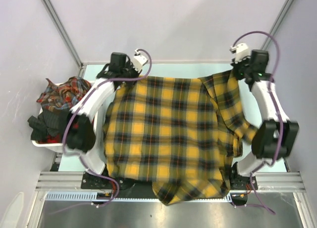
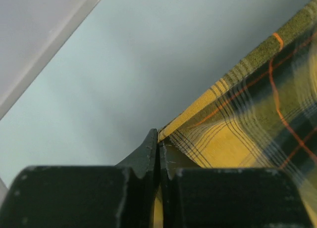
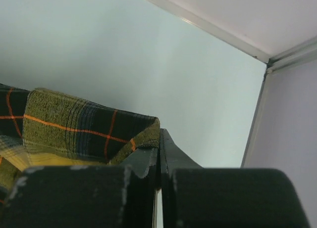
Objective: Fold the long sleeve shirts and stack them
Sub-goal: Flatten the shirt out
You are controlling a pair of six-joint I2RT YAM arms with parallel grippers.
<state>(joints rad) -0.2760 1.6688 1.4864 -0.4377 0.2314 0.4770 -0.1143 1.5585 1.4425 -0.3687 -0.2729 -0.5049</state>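
Top view first: I'm reaching both sides out to the far end of the table (image 1: 188, 69), elbows bowed outward. My left gripper (image 1: 132, 75) sits at the far left corner of the yellow plaid shirt (image 1: 168, 134), and my right gripper (image 1: 241, 72) is at the far right corner. The shirt lies spread over most of the table. Its near edge hangs off the front, and one sleeve is bunched along the right side. Just left of me there's a white bin (image 1: 43, 144) with red plaid shirts (image 1: 62, 92) heaped in it, plus something dark I can't make out. Pale lilac walls (image 1: 173, 20) all round.

Left wrist view: my fingers (image 2: 146, 159) are pressed together on the shirt's hem, with a sliver of yellow cloth showing in the slit. Beyond that it's bare pale tabletop and a white wall strip.

Right wrist view: same deal, fingers tight together and pinching a folded-over corner of the shirt. The tabletop runs to the wall corner behind.
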